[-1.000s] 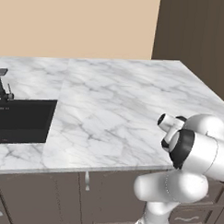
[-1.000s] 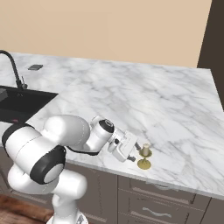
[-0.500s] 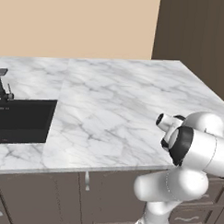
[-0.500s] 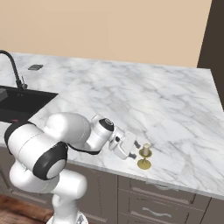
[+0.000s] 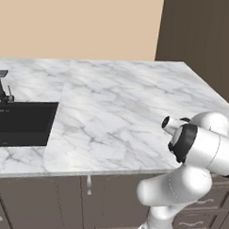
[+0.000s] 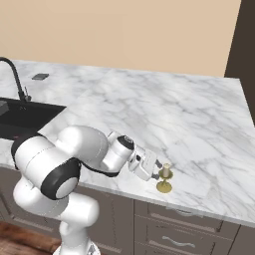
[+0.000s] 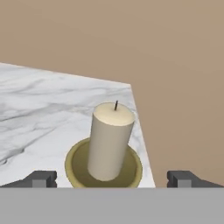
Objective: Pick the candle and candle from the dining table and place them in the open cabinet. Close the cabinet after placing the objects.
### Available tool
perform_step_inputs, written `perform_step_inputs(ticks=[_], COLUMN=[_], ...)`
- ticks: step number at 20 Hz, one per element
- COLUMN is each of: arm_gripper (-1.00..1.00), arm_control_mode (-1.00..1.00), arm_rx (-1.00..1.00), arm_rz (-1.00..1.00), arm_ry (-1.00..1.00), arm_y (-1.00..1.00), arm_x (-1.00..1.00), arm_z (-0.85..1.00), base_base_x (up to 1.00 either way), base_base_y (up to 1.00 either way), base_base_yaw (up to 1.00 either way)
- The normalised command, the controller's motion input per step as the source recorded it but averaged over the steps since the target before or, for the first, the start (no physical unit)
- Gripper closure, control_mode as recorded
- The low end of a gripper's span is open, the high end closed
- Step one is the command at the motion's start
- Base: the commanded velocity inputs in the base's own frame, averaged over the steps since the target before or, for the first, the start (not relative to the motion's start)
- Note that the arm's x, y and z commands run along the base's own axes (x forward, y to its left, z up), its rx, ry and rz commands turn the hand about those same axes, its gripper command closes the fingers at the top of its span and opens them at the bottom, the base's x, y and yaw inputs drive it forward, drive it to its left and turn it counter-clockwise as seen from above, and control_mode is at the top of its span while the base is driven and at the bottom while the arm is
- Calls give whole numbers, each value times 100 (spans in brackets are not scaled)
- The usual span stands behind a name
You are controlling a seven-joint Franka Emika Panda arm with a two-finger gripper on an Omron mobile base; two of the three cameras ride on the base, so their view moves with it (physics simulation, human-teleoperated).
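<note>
- Hand view shows the candle (image 7: 109, 140) upright on its dish (image 7: 131, 168), near the tabletop (image 7: 39, 113) edge, just ahead of the fingertips (image 7: 41, 178) of the wide-open gripper (image 6: 155, 172).
- Risk: the candle sits close to the edge; an off-centre approach could nudge the dish off or tip the candle.
- Compared with a second ago, the gripper has crept closer; the candle has not moved.
</note>
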Motion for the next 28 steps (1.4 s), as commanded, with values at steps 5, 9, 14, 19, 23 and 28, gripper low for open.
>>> perform_step_inputs(ticks=[5, 9, 14, 19, 23, 28], arm_gripper=[-100, -100, -100, -100, -100, -100], arm_control_mode=[-100, -100, -100, -100, -100, -100], arm_rx=[0, 3, 3, 2, 4, 3], arm_rz=[1, 0, 0, 0, 0, 0], arm_ry=[0, 0, 0, 0, 0, 0], arm_y=[-4, -16, -17, -17, -19, -16], arm_x=[9, 1, 0, 5, 3, 0], arm_z=[-11, -10, -7, -2, -5, -8], base_base_x=[0, 0, 0, 0, 0, 0], base_base_y=[0, 0, 0, 0, 0, 0], base_base_yaw=[0, 0, 0, 0, 0, 0])
